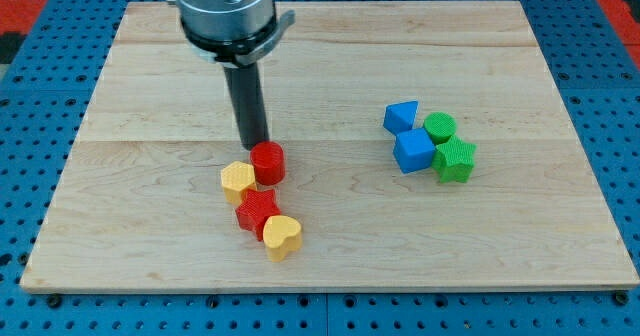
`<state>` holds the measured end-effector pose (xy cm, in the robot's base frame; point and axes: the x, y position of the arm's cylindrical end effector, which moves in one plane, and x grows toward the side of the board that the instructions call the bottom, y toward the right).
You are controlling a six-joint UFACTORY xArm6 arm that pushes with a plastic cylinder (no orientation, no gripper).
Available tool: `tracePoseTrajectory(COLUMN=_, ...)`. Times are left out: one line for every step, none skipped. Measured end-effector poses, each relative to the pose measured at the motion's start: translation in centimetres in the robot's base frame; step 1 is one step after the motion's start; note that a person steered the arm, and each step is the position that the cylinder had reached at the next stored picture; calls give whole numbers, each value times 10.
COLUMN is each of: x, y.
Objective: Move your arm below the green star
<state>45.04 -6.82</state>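
Note:
The green star (455, 160) lies at the view's right, touching a blue cube (413, 149) on its left and a green cylinder (439, 127) above it. A blue triangular block (401, 115) sits at the upper left of that cluster. My tip (256, 144) is far to the view's left of the green star, just behind and touching the top edge of a red cylinder (268, 163).
A yellow hexagon block (238, 181), a red star (258, 211) and a yellow heart (282, 237) lie in a chain below the red cylinder. The wooden board (540, 266) rests on a blue pegboard.

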Motion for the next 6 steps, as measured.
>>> tracePoseTrajectory(x=18, y=3)
tracePoseTrajectory(x=23, y=-2)
tracePoseTrajectory(x=7, y=1)
tracePoseTrajectory(x=6, y=1)
tracePoseTrajectory(x=6, y=10)
tracePoseTrajectory(x=7, y=34)
